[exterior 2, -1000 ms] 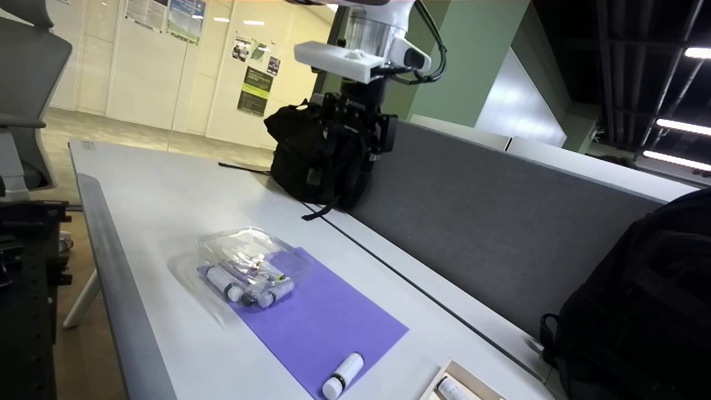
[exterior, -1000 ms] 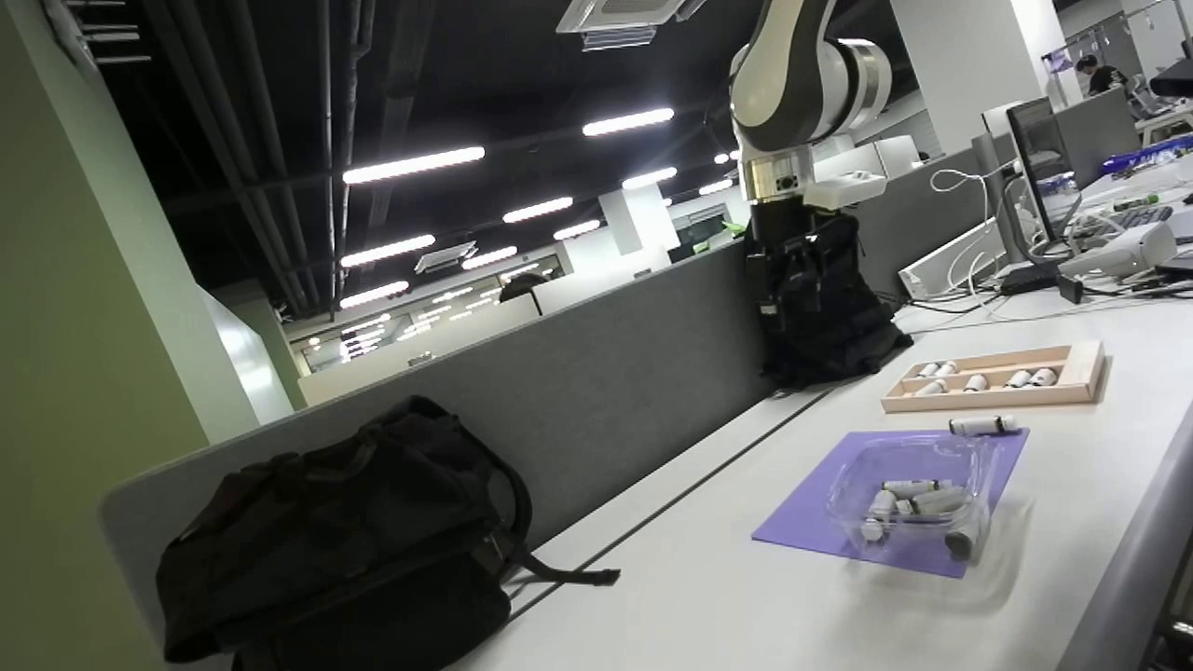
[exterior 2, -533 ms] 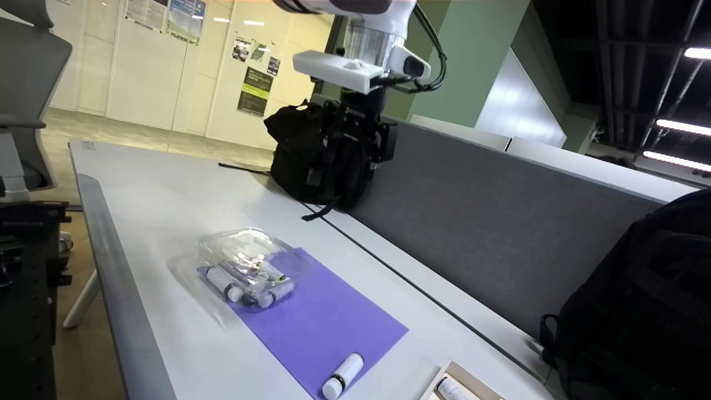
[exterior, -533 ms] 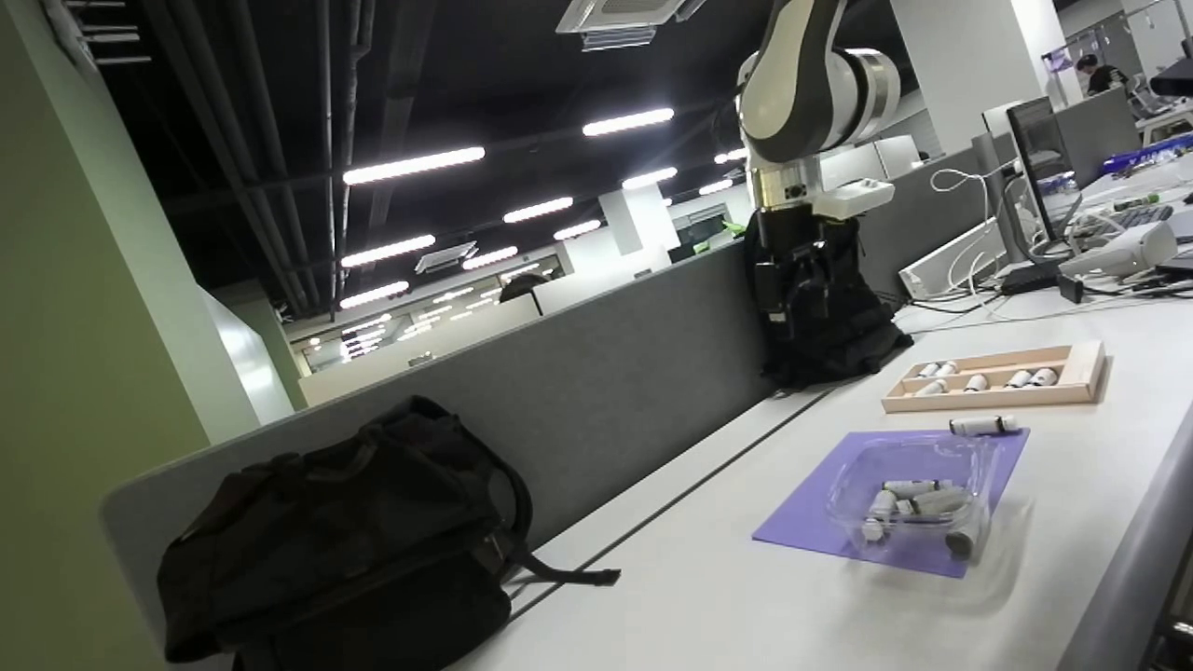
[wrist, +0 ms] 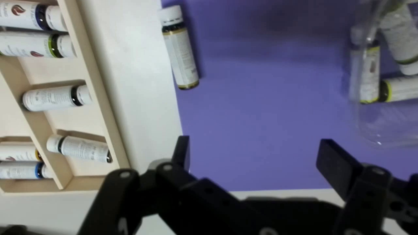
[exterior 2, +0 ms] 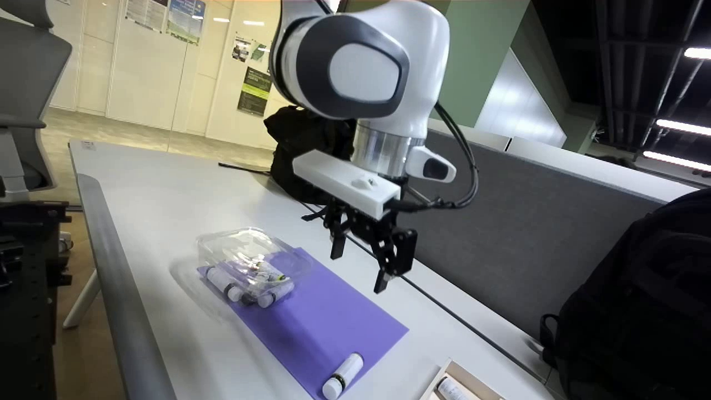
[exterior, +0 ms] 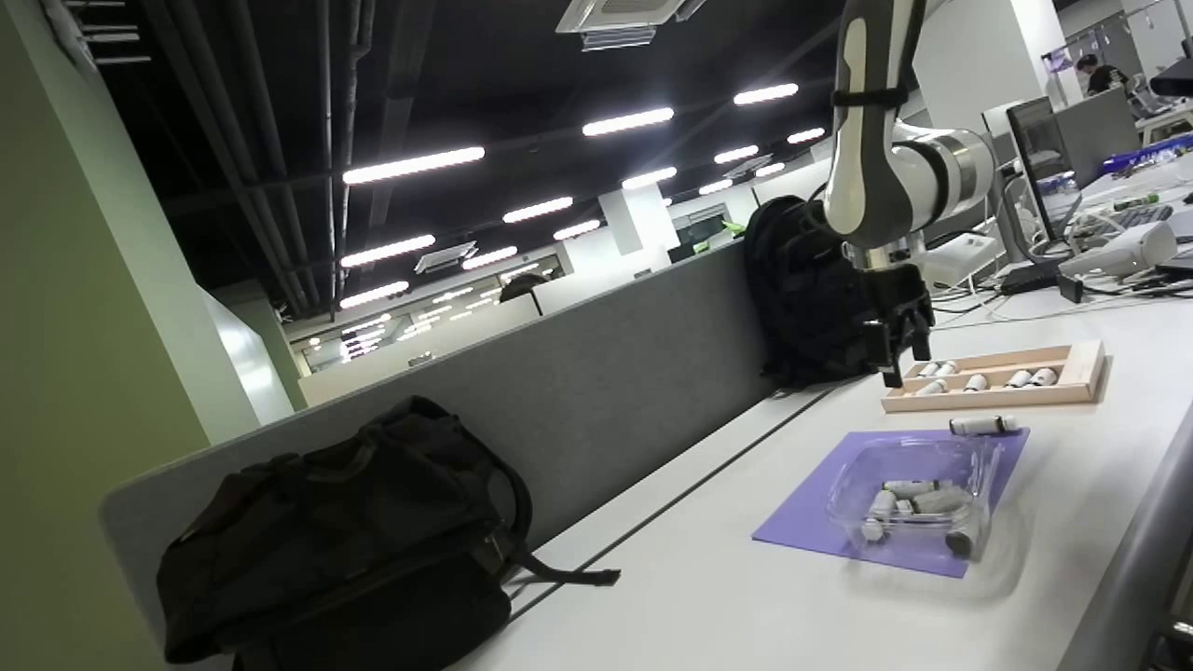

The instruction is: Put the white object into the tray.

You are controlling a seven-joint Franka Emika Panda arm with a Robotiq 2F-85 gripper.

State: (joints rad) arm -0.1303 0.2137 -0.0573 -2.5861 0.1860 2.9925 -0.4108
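White vial [wrist: 182,55] lies on its side at one end of the purple sheet [wrist: 267,114], along the edge facing the wooden tray [wrist: 94,81]. The wooden tray sits on the table [exterior 2: 161,172] just beyond that edge, apart from the purple sheet; its compartments contain six labelled vials [wrist: 49,98]. The clear container [exterior 2: 216,250] stands on the opposite end of the purple sheet, projecting partly past the border, with loose vials [wrist: 400,39] inside. The gripper [exterior 2: 360,266] is suspended above the level of the purple sheet, well apart from the white vial, with fingers [exterior 2: 337,248] directed downward. The jaws stand wide apart, and the purple sheet shows between them in the wrist view. A gray partition [exterior: 643,345] runs alongside the purple sheet, beyond a strip of table. One black backpack [exterior: 345,550] rests past each end of the purple sheet, near the partition.
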